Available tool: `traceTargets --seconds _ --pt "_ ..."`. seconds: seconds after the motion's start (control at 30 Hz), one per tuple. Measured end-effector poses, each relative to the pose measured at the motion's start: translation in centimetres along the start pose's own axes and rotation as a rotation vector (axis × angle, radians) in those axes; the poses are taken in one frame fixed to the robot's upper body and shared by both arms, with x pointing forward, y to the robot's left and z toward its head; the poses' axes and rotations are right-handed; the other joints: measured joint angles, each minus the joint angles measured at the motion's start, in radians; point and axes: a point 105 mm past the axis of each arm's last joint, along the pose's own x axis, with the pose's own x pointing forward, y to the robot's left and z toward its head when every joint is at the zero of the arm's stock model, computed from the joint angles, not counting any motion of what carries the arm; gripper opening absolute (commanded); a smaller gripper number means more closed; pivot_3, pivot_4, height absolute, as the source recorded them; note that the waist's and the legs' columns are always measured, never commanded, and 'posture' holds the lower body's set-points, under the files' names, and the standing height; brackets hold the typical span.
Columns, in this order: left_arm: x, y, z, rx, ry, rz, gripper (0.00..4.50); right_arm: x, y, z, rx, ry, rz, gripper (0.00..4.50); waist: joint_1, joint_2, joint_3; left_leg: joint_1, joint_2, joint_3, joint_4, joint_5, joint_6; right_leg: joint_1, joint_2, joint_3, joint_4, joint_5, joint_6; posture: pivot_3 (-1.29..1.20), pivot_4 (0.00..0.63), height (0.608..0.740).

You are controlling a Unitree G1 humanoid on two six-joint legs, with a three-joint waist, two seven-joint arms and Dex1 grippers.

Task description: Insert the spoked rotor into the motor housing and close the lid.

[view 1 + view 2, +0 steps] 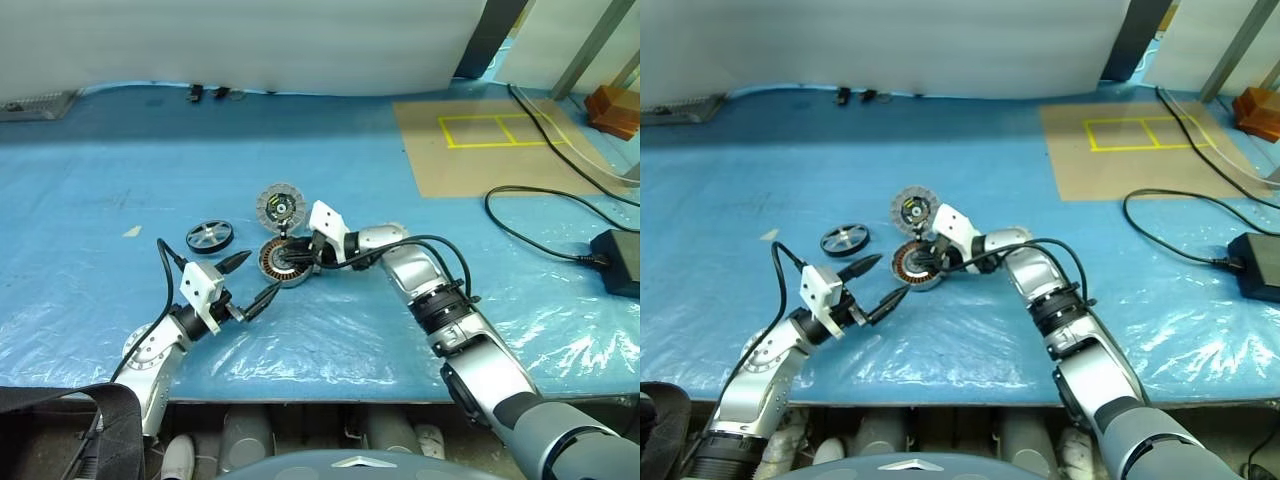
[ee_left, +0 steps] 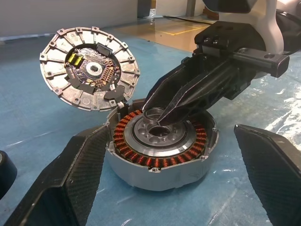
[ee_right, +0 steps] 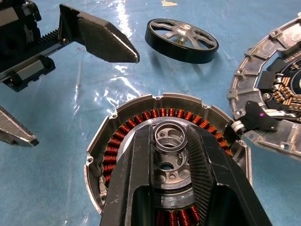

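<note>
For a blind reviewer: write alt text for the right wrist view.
The right pincer reaches into the open housing, its fingers closed on a small metal ring over the central hub inside the copper windings. The lid stands open beside it, the rotor lies apart on the blue sheet, and the left pincer is open nearby.

One motor housing [image 1: 284,262] with one hinged lid [image 1: 280,207] (standing open), one spoked rotor [image 1: 210,237], two pincers, left [image 1: 250,281] and right [image 1: 291,250], one black power brick [image 1: 620,262], two black cables [image 1: 530,235], one tan mat [image 1: 480,150] bearing one yellow outline, all on one blue-sheeted surface [image 1: 120,180].
</note>
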Motion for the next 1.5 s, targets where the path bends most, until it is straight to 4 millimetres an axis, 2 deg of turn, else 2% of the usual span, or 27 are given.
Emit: traceTargets --seconds 1.17,1.33,1.5 --pt "0.18 -0.14 -0.04 -0.002 -0.002 -0.005 4.50 -0.27 -0.09 -0.44 -0.007 0.019 -0.001 0.65 0.001 0.000 0.000 0.000 0.000 0.000 0.000 0.000 0.000 0.001 0.000 0.000 0.000 0.000 0.000 0.00 0.150 0.740" --pt "0.18 -0.15 -0.04 -0.002 -0.002 -0.006 4.50 -0.25 -0.10 -0.34 -0.005 0.012 -0.002 2.24 0.000 0.000 0.000 0.000 0.000 0.000 0.000 0.000 0.000 0.001 0.000 0.000 0.000 0.000 0.000 0.00 0.150 0.740" --pt "0.18 -0.17 -0.05 -0.002 -0.001 -0.007 4.50 -0.38 -0.16 0.43 0.080 -0.060 -0.007 2.24 0.000 0.000 0.000 0.000 0.000 0.000 0.000 0.000 0.000 0.000 0.000 0.000 0.000 0.000 0.000 0.00 0.150 0.740"
